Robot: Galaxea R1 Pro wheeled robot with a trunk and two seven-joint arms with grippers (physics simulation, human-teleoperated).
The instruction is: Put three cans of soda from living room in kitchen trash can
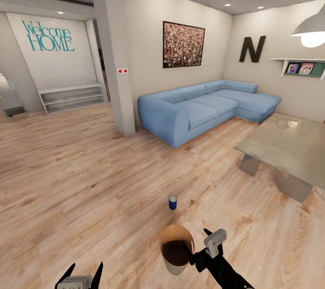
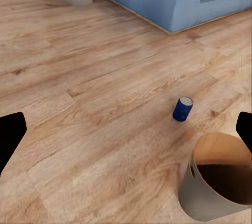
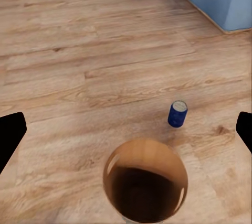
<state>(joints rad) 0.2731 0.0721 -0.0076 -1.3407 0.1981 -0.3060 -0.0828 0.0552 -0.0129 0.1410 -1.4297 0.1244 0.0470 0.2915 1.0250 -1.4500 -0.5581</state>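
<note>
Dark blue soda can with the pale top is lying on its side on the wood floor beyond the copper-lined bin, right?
Not quite: the dark blue soda can stands upright on the wood floor beyond the copper-lined bin, as the head view shows.

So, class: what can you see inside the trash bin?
The trash bin shows a copper-brown inner wall darkening toward the bottom, with no can visible inside. The blue soda can stands outside on the wood floor.

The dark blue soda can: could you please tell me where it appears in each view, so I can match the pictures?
Head view: dark blue soda can on the wood floor, lower centre, just beyond the trash can.
Left wrist view: can at, right of centre.
Right wrist view: can at, right of centre.
Shared landmark: the trash can's copper-brown opening, near the can.
</note>
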